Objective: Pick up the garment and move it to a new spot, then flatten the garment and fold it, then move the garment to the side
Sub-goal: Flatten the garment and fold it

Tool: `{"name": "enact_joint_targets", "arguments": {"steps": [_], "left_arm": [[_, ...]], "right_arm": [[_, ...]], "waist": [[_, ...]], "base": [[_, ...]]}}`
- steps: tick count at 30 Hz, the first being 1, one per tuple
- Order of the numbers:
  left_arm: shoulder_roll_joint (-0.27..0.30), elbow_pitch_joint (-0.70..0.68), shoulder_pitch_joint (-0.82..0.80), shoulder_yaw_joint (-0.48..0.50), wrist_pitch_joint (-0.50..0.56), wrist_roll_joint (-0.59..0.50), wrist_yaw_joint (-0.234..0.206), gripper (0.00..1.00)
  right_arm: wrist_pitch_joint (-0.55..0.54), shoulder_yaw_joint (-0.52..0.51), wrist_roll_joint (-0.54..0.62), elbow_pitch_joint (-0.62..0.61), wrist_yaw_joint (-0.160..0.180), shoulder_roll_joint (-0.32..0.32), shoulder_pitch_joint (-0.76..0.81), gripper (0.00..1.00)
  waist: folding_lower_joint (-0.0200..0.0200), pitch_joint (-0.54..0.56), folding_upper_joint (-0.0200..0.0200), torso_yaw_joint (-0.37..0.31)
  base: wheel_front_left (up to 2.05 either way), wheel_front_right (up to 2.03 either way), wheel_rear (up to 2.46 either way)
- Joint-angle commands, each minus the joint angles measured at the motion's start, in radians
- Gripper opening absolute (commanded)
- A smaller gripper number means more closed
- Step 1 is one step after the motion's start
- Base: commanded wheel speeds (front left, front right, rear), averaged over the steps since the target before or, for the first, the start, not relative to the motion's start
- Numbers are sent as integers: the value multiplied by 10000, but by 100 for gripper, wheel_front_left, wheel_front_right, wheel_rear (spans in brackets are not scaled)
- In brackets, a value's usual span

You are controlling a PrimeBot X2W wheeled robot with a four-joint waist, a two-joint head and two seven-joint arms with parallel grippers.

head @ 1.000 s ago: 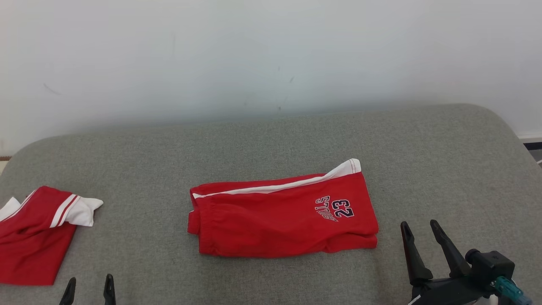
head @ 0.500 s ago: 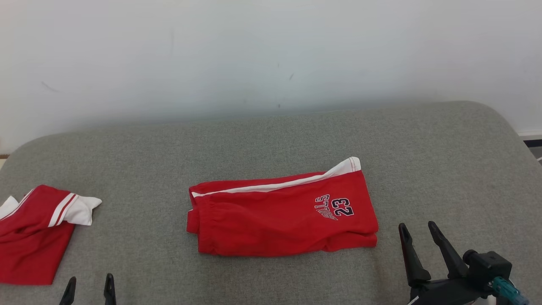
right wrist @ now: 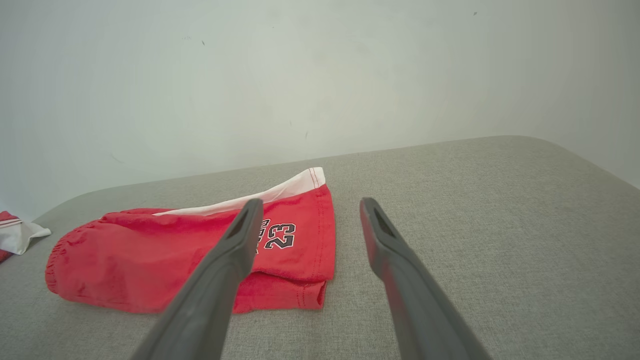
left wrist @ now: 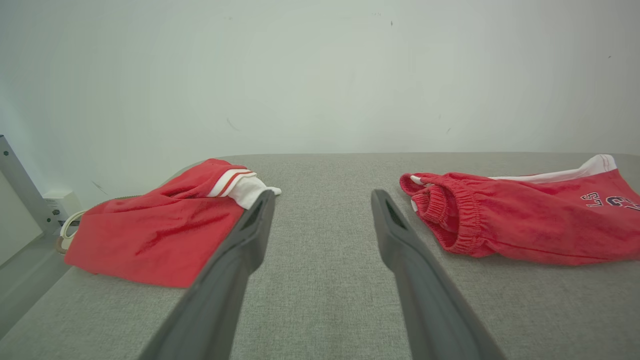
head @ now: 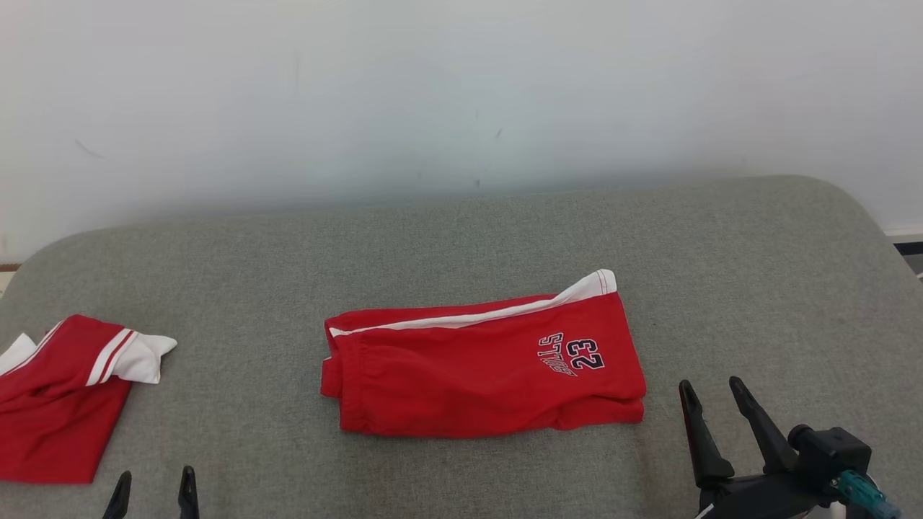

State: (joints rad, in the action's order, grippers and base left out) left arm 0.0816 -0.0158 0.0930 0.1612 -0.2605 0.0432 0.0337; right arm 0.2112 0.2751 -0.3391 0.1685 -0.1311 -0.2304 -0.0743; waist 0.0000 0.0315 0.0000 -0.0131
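Grey fabric surface point(head: 461, 245) | red shorts point(head: 483, 375) folded, centre | left pincer point(head: 153, 476) wide | right pincer point(head: 710, 384) wide

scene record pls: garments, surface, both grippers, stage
surface: grey fabric cushion
main garment: red shorts with white side stripe and "23" print, folded, flat, centre of cushion
other garment: red-and-white crumpled garment, far left
left gripper: open, empty, near edge, between the garments
right gripper: open, empty, right of shorts, not touching
stage: shorts look folded, not yet moved aside
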Motion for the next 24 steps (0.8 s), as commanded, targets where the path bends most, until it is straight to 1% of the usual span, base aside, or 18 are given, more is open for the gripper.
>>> {"name": "enact_joint_targets", "arguments": {"steps": [1, 9, 14, 19, 23, 24], "left_arm": [[55, 28, -38, 16, -30, 0, -16, 100], [49, 19, -75, -24, -30, 34, 12, 100], [43, -4, -103, -46, -30, 50, 20, 100], [-13, -10, -166, -152, -30, 87, 21, 100], [-52, 62, -282, -264, -30, 126, 52, 100], [-63, 80, -326, -303, -30, 131, 64, 100]], "right_arm": [[-15, 8, 66, -32, 6, -60, 16, 100], [-61, -81, 122, 76, 6, -57, -106, 100], [-348, -224, 283, 415, 6, 26, -410, 100], [-771, -226, 374, 1165, 6, 112, -1070, 100], [-966, -116, 204, 2050, 6, 205, -1815, 100], [-1058, -93, 217, 2353, 6, 145, -2002, 100]], "waist": [[0, 0, 0, 6], [0, -34, 0, 62], [0, -68, 0, 89], [0, -153, 0, 179], [0, -253, 0, 320], [0, -287, 0, 374]], "base": [[0, 0, 0], [0, 0, 0], [0, 0, 0], [0, 0, 0], [0, 0, 0], [0, 0, 0]]}}
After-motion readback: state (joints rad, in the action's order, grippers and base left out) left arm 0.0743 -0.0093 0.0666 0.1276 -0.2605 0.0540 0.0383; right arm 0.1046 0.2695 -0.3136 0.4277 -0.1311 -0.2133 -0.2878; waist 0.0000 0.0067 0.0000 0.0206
